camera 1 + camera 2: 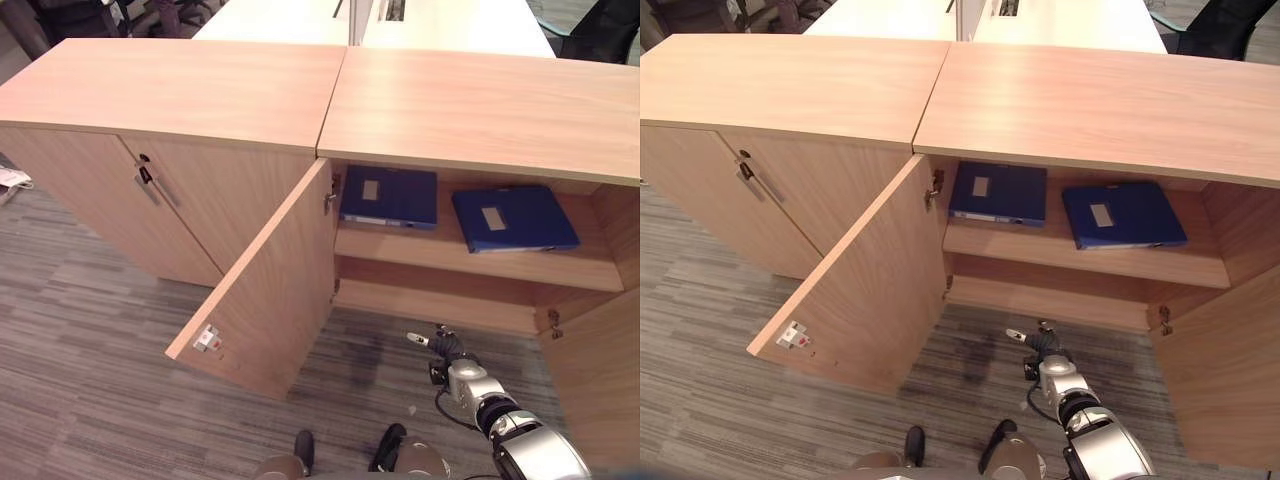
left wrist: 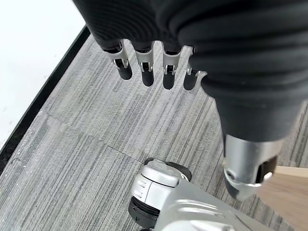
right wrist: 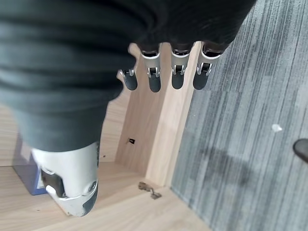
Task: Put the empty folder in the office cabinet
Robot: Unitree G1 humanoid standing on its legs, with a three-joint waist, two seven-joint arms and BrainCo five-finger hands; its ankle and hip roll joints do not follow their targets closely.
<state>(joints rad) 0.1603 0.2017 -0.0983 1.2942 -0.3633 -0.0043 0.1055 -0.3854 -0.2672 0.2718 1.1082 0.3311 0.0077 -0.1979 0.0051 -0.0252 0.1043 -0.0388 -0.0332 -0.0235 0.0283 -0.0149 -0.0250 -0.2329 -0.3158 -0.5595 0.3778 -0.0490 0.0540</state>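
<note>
cabinet [image 1: 470, 120] standing open | we're seeing two blue folders [image 1: 388, 196] [image 1: 514, 217] lying on its upper shelf [image 1: 470, 262] | right hand [image 1: 443, 345] hanging below, fingers relaxed, empty | left hand [image 2: 159, 29] hovering over carpet [image 2: 96, 130], fingers straight

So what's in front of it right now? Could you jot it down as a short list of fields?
cabinet: open, left door swung out
shelf: two blue folders, left folder and right folder, lying flat, apart
right hand: low before the cabinet, fingers relaxed, holding nothing
left hand: over the carpet, fingers relaxed, holding nothing
floor: grey carpet
</note>
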